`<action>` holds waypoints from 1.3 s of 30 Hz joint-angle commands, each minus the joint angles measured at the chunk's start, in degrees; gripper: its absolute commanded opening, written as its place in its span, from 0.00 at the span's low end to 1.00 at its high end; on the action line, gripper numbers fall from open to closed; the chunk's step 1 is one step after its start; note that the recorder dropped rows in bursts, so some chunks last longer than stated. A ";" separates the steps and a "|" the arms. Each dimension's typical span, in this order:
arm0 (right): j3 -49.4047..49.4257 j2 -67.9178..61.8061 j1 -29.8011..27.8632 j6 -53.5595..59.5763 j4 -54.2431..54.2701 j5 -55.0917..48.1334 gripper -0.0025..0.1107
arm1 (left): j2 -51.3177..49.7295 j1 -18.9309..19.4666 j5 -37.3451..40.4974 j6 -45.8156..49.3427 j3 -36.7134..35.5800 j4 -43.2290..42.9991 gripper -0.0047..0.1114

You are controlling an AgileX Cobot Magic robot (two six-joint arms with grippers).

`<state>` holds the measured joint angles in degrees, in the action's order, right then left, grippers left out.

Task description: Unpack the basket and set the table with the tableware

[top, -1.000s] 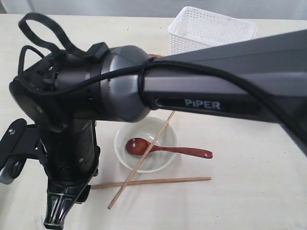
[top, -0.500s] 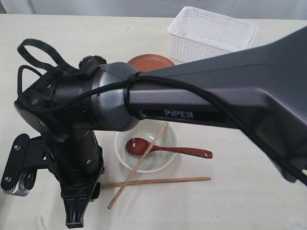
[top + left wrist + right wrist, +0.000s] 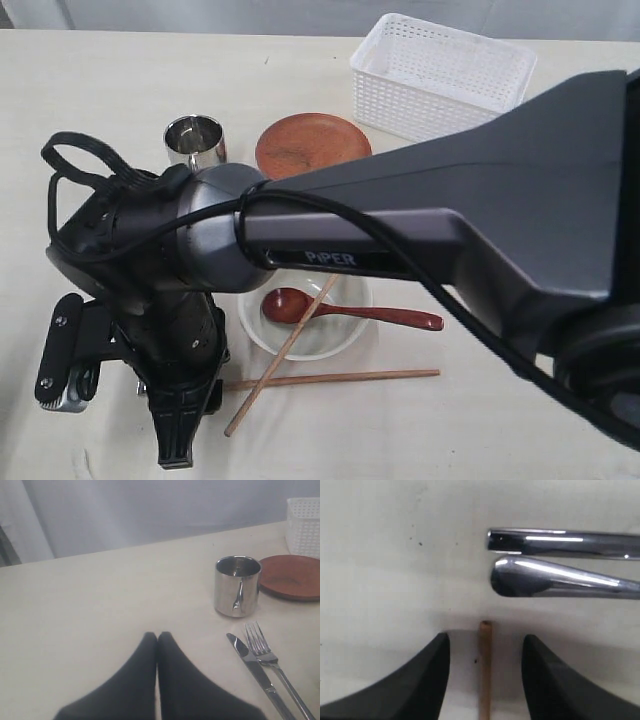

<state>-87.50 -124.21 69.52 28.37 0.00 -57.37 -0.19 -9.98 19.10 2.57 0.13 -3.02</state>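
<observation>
The right end effector [image 3: 485, 639] is standing partly open, its fingers straddling the tip of one chopstick [image 3: 485, 675] without gripping it. The left end effector [image 3: 158, 639] is sitting pressed shut, holding nothing. That chopstick is lying flat on the worktop [image 3: 480, 425], just beside the knife [image 3: 252, 667] and fork [image 3: 265, 652] and near the bowl [image 3: 252, 318]. Light, stiff, thin and liable to roll, it is probably calling for a pinch across its width close to this end. The basket [image 3: 440, 65] is resting well apart, beyond the plate [image 3: 312, 145]. White lettering [image 3: 330, 257] on the arm is reading "PiPER".
</observation>
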 commanded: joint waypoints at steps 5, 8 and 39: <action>-0.33 -0.21 -0.26 -0.20 0.00 0.35 0.41 | 0.19 0.14 -0.26 -0.02 -0.13 0.08 0.04; -0.33 -1.27 -0.26 -0.33 0.00 -0.12 0.41 | 0.19 0.14 -0.26 -0.02 -0.13 0.08 0.04; -0.68 3.23 -0.01 0.09 1.47 2.08 0.02 | 0.19 0.14 -0.26 -0.02 -0.13 0.08 0.04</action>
<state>-87.78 -122.64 69.62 28.26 1.18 -55.45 -0.19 -9.98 19.10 2.57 0.13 -3.02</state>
